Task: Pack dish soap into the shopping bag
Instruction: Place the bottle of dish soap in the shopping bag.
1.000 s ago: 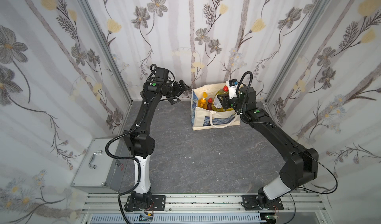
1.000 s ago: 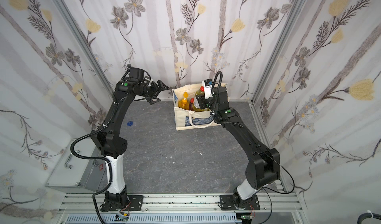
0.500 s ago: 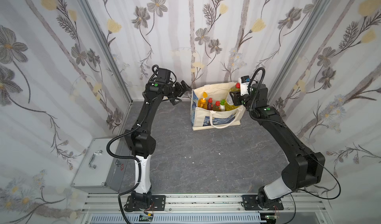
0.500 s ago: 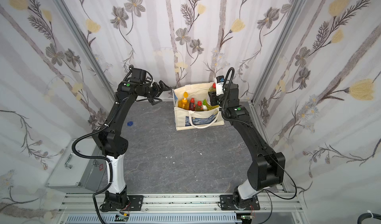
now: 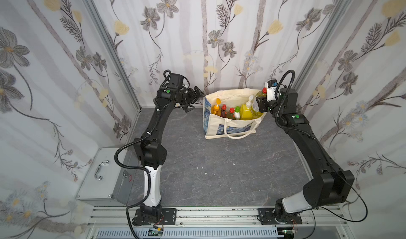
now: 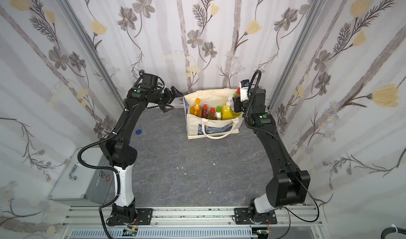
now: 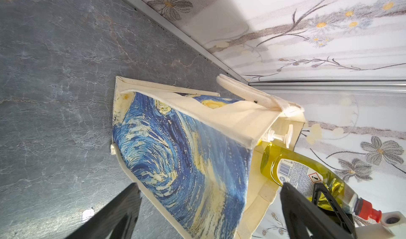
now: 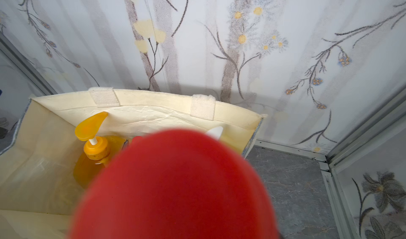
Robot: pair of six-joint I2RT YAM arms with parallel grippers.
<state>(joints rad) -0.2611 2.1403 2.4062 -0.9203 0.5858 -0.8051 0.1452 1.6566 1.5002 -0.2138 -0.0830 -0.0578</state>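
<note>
In both top views the boxy cream canvas shopping bag with its blue swirly print (image 5: 232, 128) (image 6: 217, 128) stands upright at 12 o'clock on the grey marbled surface (image 5: 219, 172). Five soap bottles stand inside in a row, from the 9 o'clock end to the 3 o'clock end: an orange pump bottle (image 5: 216, 110), a dark red bottle (image 5: 223, 112), a yellow-green bottle with a red cap (image 5: 230, 114), a white bottle with a green cap (image 5: 237, 112) and a yellow pump bottle (image 5: 246, 113).

My left fingers (image 5: 197, 91) hang just off the bag's 9 o'clock end, spread wide and holding nothing. My right fingers (image 5: 261, 103) are at its 3 o'clock end, closed on a tilted yellow-green red-capped bottle (image 5: 260, 94) (image 6: 236, 93). Its base is at the bag's mouth and its cap leans out past the rim.

A silver metal case (image 5: 105, 174) sits beside the surface at 8 o'clock, and a small blue object (image 6: 138, 132) lies at 9 o'clock.

In the left wrist view the bag's printed wall (image 7: 186, 161) shows between my two spread left fingers (image 7: 114, 213). The tilted bottle (image 7: 296, 172) shows its white label (base beside a white pump head (image 7: 283, 136)).

In the right wrist view that bottle's blurred red cap (image 8: 175, 183) hides my right fingers. Beyond it is the open bag (image 8: 153, 99), with the orange pump bottle (image 8: 94, 147) inside.
</note>
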